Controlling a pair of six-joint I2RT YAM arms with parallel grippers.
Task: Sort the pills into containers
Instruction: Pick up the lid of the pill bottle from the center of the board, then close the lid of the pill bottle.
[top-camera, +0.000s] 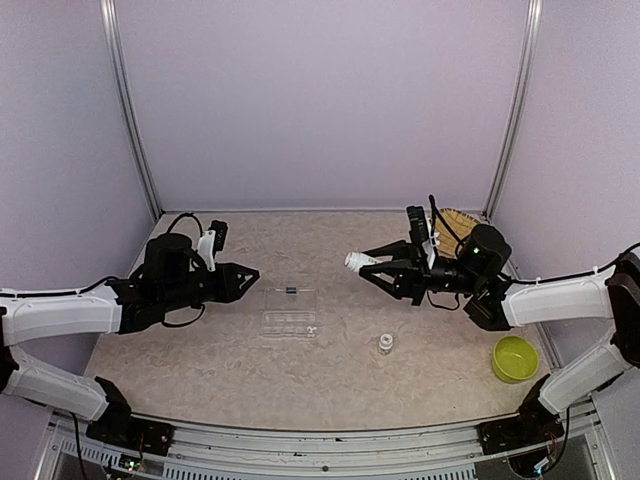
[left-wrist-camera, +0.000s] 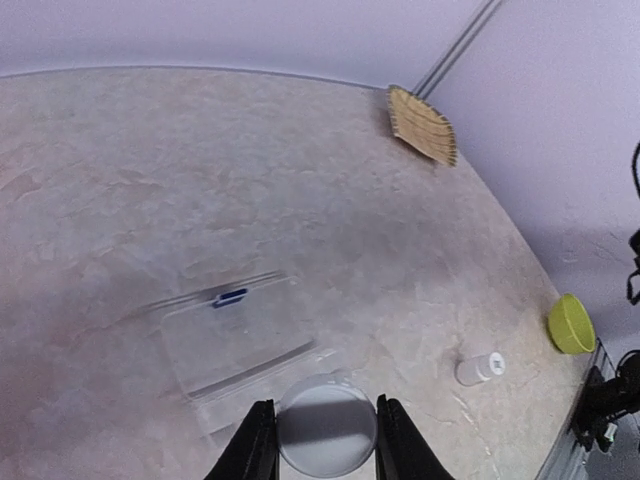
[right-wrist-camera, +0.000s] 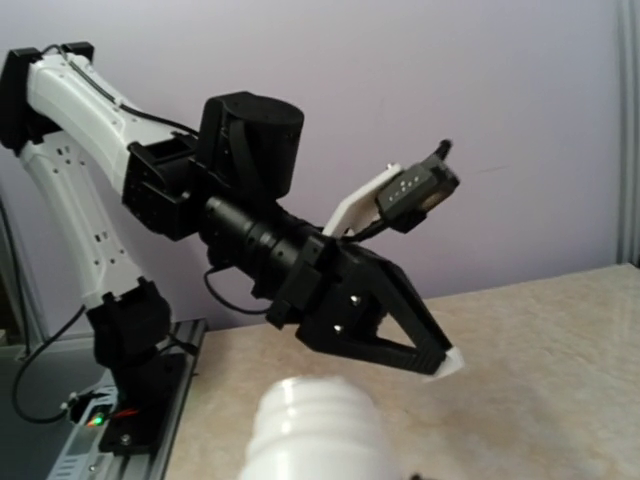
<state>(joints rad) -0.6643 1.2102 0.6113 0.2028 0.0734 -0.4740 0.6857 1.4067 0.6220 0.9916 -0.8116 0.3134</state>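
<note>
Left arm comes in from the left edge of the top view, forearm about level, left gripper (top-camera: 250, 273) pointing toward frame centre. Jaws are clamped on a round white cap (left-wrist-camera: 322, 432), one finger on each side of it. Right arm mirrors that from the right edge, wrist raised. The right gripper (top-camera: 372, 263) points left and is closed on a white bottle (top-camera: 356, 261) held sideways. Its threaded neck is bare and faces the left gripper. The two tool tips are well apart, above the table.

Count:
- 2 arms
- 2 bottles: the held one, plus a small bottle (top-camera: 385, 344) on the table at lower centre-right
- 1 cap
- 1 clear box (top-camera: 290, 312)
- 1 green bowl (top-camera: 515, 358)
- 1 straw basket (top-camera: 462, 220)

The clear box sits mid-table, below and between the grippers in frame, and nothing touches it. It looks laid open: the upper half is plain with a dark clasp on its far edge, the lower half is a row of compartments. pills (top-camera: 311, 327): only a few pale specks at the right end of the compartment row, too small to confirm. Can't tell what's in the bottles. The bowl is at lower right by the right arm; the basket is in the top-right corner of the table.
</note>
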